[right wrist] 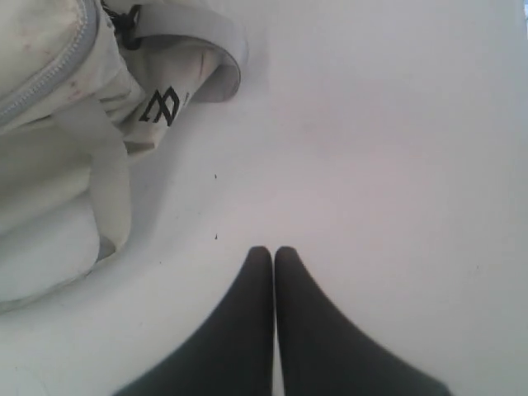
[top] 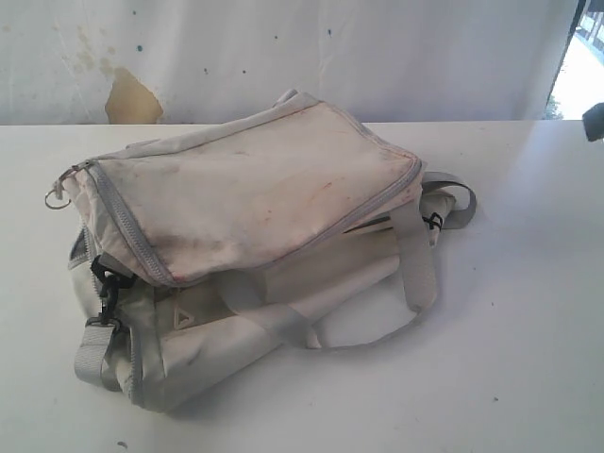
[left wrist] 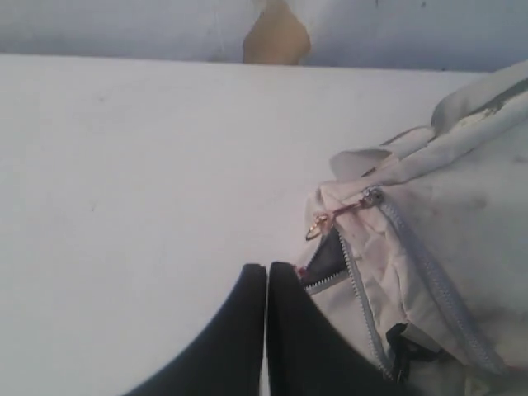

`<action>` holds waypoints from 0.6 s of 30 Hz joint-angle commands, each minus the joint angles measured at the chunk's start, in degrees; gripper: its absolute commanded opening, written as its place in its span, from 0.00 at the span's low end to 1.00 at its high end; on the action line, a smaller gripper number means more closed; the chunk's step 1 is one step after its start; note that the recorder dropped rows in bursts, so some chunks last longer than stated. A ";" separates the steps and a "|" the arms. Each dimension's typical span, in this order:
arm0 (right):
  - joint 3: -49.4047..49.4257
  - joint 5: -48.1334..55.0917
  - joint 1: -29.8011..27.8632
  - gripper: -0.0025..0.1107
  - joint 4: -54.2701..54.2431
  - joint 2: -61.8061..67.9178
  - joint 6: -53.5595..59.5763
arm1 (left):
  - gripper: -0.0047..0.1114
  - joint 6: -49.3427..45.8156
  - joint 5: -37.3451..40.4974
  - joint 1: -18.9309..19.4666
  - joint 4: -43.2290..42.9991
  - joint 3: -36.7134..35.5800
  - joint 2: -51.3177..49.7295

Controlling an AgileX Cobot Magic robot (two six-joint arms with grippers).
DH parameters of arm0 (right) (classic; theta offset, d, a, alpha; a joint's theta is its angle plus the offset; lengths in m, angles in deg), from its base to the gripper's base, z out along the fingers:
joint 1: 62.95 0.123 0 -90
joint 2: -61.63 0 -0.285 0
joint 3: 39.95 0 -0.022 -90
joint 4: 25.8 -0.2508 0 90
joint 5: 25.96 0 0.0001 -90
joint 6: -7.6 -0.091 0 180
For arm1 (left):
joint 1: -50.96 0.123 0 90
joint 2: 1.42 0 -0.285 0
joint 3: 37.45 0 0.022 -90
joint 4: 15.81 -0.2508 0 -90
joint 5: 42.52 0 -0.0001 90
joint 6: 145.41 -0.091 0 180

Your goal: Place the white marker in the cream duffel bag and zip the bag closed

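Observation:
The cream duffel bag [top: 255,217] lies on its side in the middle of the white table [top: 528,359]. Its stained top panel faces up and its grey zipper [top: 123,222] runs round the edge. The white marker is out of view in every frame. My left gripper [left wrist: 266,266] is shut and empty, just off the bag's end [left wrist: 445,247], beside a gold zipper pull [left wrist: 318,224] and a short dark gap in the zipper [left wrist: 326,264]. Over bare table, my right gripper [right wrist: 273,250] is shut and empty, apart from the bag [right wrist: 49,107] and its grey strap [right wrist: 206,49].
A metal ring [top: 57,196] and a black clip [top: 106,283] hang at the bag's left end. A strap loop [top: 415,283] trails to the right. Behind the table stands a white wall with a brown patch [top: 130,94]. A dark object [top: 595,121] shows at the right edge.

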 commanded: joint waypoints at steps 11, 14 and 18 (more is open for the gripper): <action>8.27 -1.14 -0.39 0.02 0.23 -28.30 0.81 | 0.04 0.40 6.12 -0.33 -1.03 -0.28 27.94; 10.57 -1.14 -0.39 0.02 0.23 -35.03 1.06 | 0.04 0.40 7.16 -0.33 -1.14 -0.28 33.59; 13.05 -0.77 -0.39 0.02 0.42 -43.57 1.88 | 0.04 0.40 9.16 -0.33 -1.25 -0.28 41.62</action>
